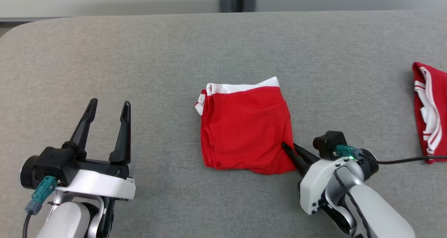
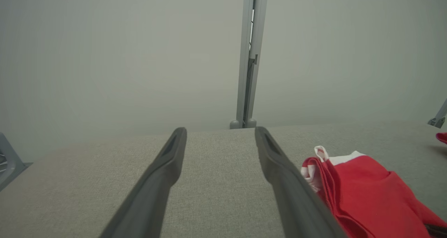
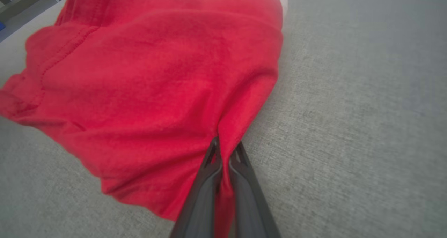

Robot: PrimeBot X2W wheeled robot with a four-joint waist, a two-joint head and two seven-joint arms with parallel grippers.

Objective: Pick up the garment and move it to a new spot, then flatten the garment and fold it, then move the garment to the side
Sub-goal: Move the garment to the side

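A folded red garment with white trim lies at the middle of the grey table; it also appears as red cloth in the left wrist view and as a wide red fold in the right wrist view. My right gripper is shut on the garment's near right edge, a ridge of red cloth pinched between its fingertips. My left gripper stands open over bare table to the garment's left, its fingers wide apart with nothing between them.
A second red and white cloth lies at the table's right edge. The grey padded table has a rounded far left corner. A grey upright post stands behind its far edge.
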